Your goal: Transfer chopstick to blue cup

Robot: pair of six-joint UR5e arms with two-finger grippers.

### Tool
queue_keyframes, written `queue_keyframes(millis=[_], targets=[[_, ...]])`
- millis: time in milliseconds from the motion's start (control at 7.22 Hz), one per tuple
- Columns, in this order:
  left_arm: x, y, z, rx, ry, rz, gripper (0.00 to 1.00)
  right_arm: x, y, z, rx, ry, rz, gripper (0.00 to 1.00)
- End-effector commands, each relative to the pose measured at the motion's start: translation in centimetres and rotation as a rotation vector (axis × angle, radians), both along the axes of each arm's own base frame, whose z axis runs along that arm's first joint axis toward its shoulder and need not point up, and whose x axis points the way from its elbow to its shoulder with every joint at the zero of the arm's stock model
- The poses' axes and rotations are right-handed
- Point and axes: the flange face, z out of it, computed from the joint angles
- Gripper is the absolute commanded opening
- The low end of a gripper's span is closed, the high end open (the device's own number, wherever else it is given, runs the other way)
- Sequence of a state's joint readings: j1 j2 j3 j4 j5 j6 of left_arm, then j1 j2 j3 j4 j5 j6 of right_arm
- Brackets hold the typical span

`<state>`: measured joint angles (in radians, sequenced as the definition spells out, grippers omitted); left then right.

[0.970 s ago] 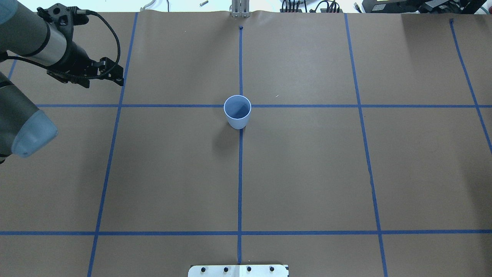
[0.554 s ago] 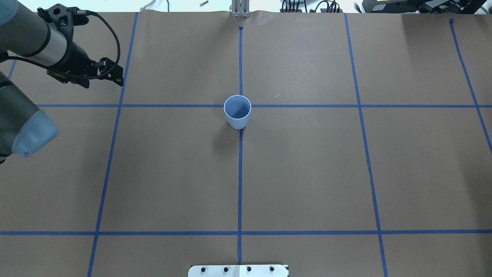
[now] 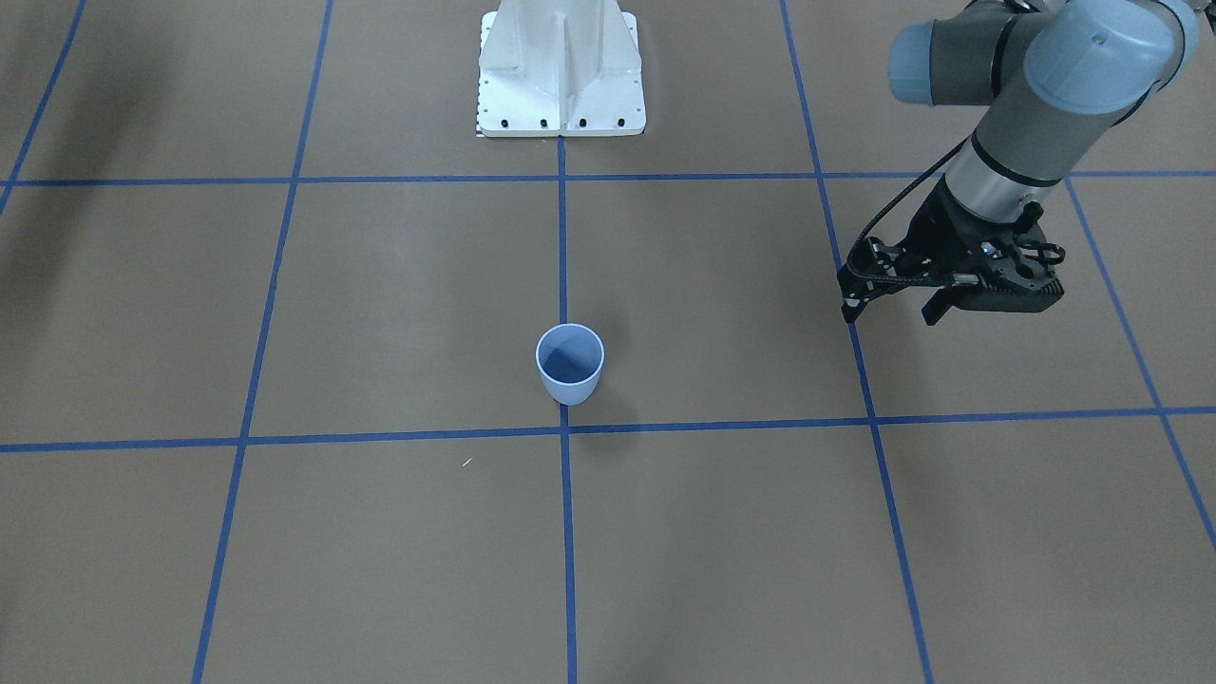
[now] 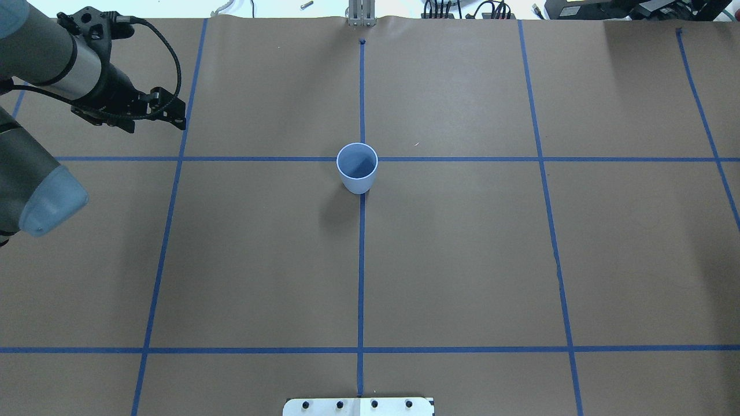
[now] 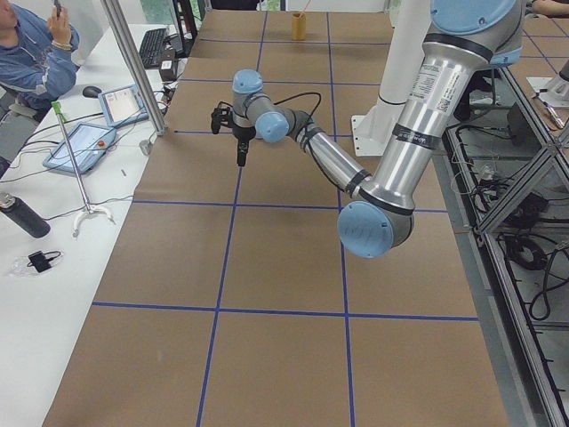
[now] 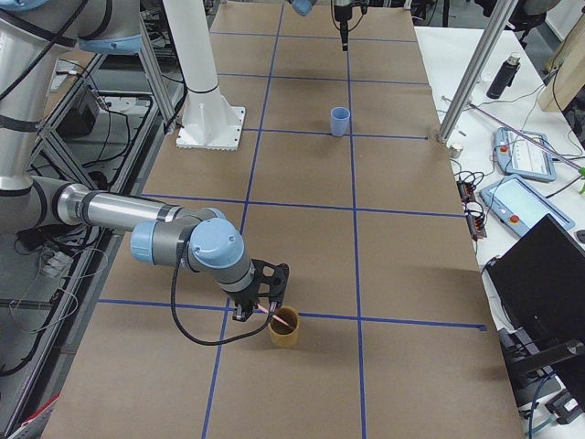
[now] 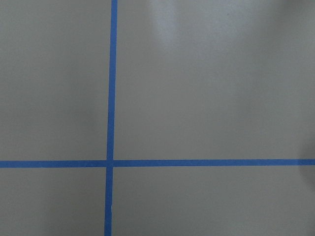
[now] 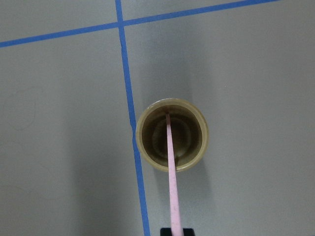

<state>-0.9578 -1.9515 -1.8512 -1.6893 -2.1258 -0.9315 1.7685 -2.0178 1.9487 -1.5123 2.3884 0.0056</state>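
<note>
Closest to the exterior right camera, the right gripper (image 6: 262, 309) hung low over a squat tan round cup (image 6: 284, 337), fingers pinched on the top end of a thin pink chopstick (image 8: 172, 172); in the right wrist view you could just see dark fingertips hugging the stick at the bottom edge; the chopstick's lower end was down inside that tan cup, so it wasn't out of there yet; the cup sat right up against a strip of blue tape (image 8: 129, 78) on the brown paper-covered table (image 6: 411, 274). Further up the table, well apart from all that, the small light-blue plastic cup (image 3: 569, 380) stood upright, mouth up, at a crossing of tape lines, out in front of the robot's white base plate (image 3: 560, 104). Farthest away, the left gripper (image 3: 893, 312) hovered above the paper, off to the side of the blue cup; its fingers looked spread apart with nothing between them; its wrist camera only showed bare paper and a tape crossing.
</note>
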Motion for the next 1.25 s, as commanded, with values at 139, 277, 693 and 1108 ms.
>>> queue_keyframes(millis=[139, 277, 693, 1108], targets=[[0.1, -0.1, 0.0, -0.001, -0.001, -0.001, 0.98, 0.9, 0.5, -3.4, -0.007, -0.002, 0.029, 0.0], [0.1, -0.1, 0.1, -0.002, -0.002, -0.001, 0.98, 1.2, 1.0, -6.0, -0.035, -0.008, 0.044, 0.0], [0.3, -0.3, 0.7, -0.01, -0.009, 0.002, 0.98, 1.6, 1.5, -9.8, -0.059, -0.012, 0.059, 0.0], [0.3, -0.2, 0.5, -0.008, -0.007, 0.001, 0.98, 3.8, -2.9, -17.6, 0.004, 0.001, 0.089, 0.0]])
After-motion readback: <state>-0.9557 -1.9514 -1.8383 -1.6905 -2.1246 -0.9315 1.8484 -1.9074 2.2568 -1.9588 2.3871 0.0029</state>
